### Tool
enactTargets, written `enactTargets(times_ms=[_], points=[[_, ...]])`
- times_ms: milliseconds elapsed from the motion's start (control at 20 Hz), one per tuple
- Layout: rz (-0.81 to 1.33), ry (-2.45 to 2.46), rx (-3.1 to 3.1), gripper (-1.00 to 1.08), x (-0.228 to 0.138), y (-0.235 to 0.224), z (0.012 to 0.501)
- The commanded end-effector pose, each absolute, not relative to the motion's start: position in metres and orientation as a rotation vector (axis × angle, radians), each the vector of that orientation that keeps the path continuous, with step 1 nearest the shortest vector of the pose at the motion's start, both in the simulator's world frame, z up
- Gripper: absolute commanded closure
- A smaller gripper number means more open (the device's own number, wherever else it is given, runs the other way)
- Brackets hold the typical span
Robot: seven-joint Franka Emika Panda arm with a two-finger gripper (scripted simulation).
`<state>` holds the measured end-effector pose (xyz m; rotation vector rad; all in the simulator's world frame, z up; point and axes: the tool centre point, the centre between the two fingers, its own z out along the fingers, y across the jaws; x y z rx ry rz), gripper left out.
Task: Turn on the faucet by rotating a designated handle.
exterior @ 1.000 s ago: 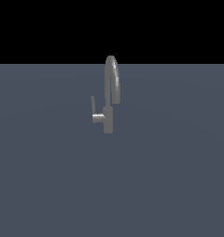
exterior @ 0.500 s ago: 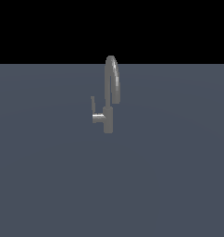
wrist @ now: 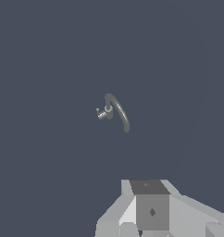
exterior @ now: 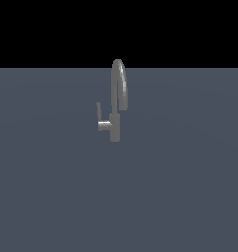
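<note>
The gripper [wrist: 153, 217] shows only as a pale grey block at the edge of the wrist view; its fingers are cut off, so whether it is open or closed cannot be told, and nothing is visibly held. It is absent from the exterior view altogether.

Well apart from it stands the faucet [exterior: 116, 106] on the flat grey surface [exterior: 52, 197], its arched spout rising above a short body. The handle [exterior: 99, 114] sticks out on the exterior view's left, a thin lever pointing upward from its stub (in the wrist view it is a tiny nub beside the body).

This looks like the approach step, with no contact yet. Next the arm must close the gap and meet the lever, not the spout.
</note>
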<state>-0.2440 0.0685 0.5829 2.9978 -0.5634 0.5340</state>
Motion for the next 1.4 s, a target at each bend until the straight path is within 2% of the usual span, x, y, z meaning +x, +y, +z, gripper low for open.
enactTargets(times_ms=[0, 350, 700, 1000, 1350], points=[[0.615, -0.645, 2.951, 1.08, -0.241, 0.085, 0.592], [0.804, -0.842, 2.806, 1.08, -0.222, 0.133, 0.602], [0.942, -1.008, 2.651, 1.08, -0.188, 0.179, 0.587], [1.019, -1.131, 2.518, 1.08, -0.146, 0.209, 0.553], [1.060, -1.266, 2.368, 1.08, -0.088, 0.224, 0.489]])
